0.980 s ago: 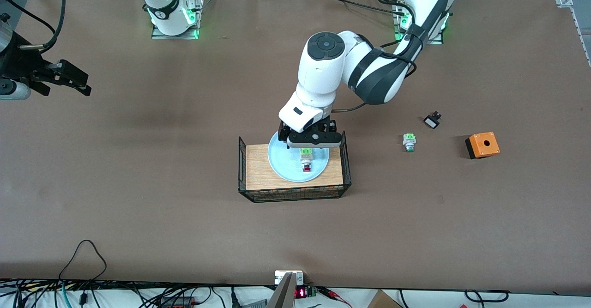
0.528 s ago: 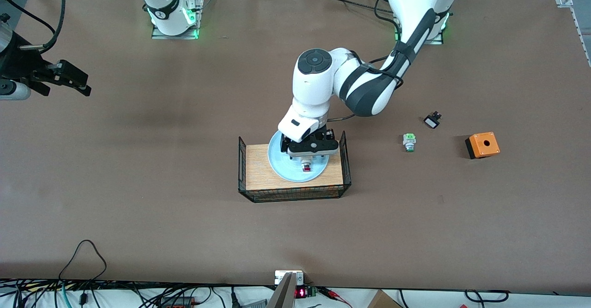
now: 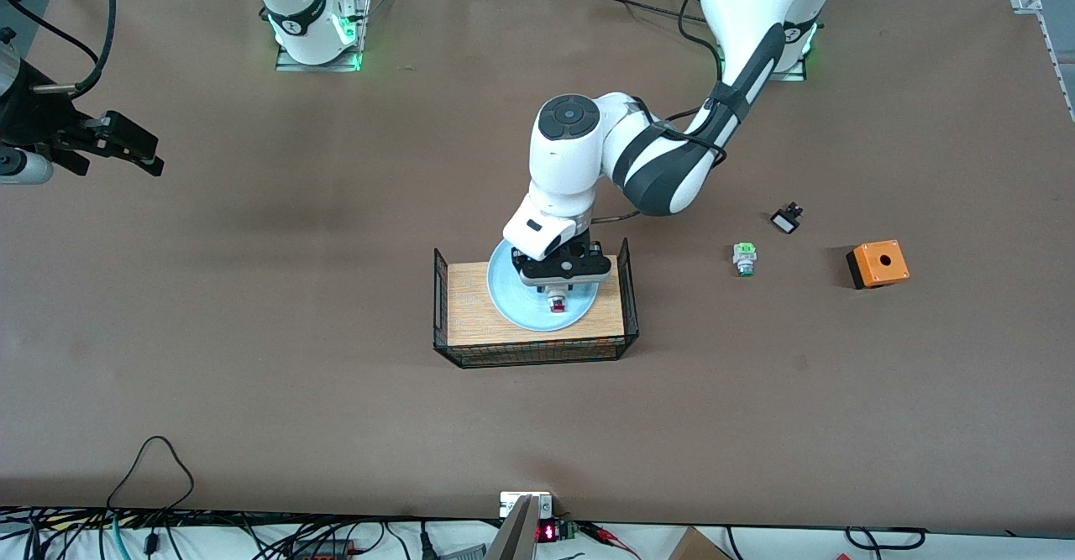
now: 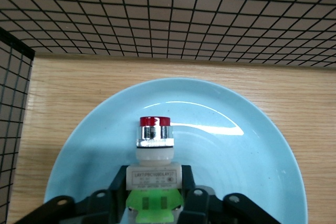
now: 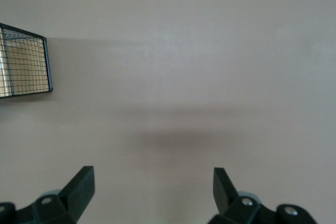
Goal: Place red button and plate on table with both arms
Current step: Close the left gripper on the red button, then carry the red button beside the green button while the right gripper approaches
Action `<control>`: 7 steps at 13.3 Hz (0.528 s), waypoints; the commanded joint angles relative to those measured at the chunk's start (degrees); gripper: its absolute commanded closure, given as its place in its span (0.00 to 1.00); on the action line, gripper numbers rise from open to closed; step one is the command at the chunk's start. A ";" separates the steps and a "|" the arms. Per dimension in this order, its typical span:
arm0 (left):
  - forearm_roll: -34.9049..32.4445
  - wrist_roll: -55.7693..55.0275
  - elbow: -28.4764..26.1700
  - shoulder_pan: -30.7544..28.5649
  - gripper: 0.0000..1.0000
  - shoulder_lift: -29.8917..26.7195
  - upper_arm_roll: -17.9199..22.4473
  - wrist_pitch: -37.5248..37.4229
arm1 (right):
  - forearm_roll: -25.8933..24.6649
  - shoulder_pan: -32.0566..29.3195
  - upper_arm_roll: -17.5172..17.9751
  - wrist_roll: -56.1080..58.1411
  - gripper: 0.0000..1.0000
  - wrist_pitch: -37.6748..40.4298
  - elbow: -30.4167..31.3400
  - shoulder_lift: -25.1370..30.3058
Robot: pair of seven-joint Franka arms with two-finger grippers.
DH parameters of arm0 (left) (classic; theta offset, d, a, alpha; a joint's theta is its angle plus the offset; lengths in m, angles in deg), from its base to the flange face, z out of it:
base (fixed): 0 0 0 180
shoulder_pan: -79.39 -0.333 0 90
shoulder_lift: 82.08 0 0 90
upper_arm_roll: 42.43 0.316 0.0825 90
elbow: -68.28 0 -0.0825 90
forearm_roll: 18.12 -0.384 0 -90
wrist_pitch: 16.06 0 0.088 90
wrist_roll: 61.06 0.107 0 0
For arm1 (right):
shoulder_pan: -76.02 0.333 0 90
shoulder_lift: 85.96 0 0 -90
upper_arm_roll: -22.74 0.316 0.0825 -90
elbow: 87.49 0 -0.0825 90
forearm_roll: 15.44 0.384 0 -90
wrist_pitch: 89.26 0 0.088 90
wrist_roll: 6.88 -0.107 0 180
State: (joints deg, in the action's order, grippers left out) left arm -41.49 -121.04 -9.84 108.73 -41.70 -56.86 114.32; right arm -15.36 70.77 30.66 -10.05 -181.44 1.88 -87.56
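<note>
Left claw (image 4: 155, 203) grips red button (image 4: 155, 142) on plate (image 4: 252, 150); right claw (image 5: 152, 187) waits open.

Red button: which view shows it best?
Left wrist view: the red button fills the centre, lying on the plate. Front view shows only its tip below the left gripper. Right wrist view shows none of it.

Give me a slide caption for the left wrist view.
Left gripper shut on the red button, which lies on the pale blue plate.
</note>
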 commanded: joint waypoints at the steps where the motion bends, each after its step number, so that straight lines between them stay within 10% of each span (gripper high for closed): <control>1: -1.25 -0.58 0.50 0.19 0.75 -1.96 -0.42 -4.76 | 0.10 -0.64 0.17 1.15 0.00 0.25 -0.16 0.19; 7: 7.26 3.43 1.47 -3.93 0.75 -13.38 -4.20 -23.04 | 0.10 -0.64 0.26 1.06 0.00 0.34 0.10 -0.07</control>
State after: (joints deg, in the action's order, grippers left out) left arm -38.03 -121.01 -7.00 107.75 -50.41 -60.20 95.75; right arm -15.37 70.76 30.65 -10.03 -181.44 1.90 -87.67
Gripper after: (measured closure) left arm 0.590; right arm 0.000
